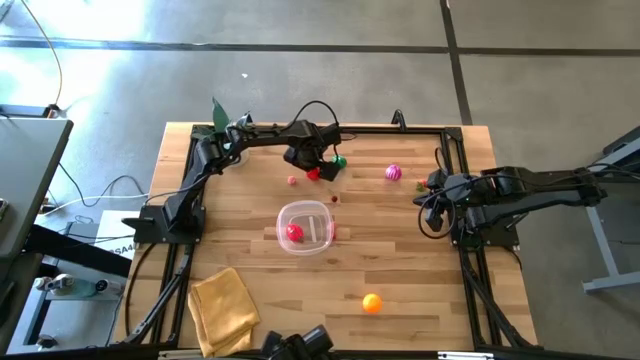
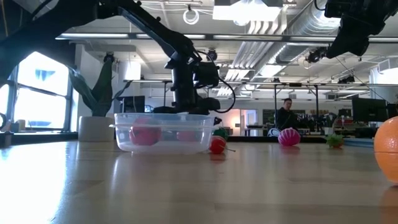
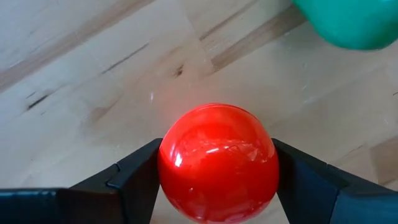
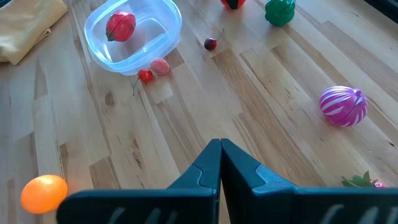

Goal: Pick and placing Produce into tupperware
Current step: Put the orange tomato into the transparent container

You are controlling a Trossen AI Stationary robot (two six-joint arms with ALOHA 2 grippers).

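While clamped round red ball [image 3: 216,163] near far edge of desk [image 1: 420,290], left gripper [image 1: 316,170] sits beyond tupperware [image 1: 305,227], tub toward near edge at mid-desk. Right gripper [image 4: 219,163] pinched empty, parked by right edge.

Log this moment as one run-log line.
left gripper: shut on red ball, far side of table | right gripper: shut, idle | tupperware: one red piece inside

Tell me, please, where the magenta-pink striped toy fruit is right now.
In the high view, the magenta-pink striped toy fruit lies on the wooden table's far right part, between the small green toy vegetable and the waiting right end effector.
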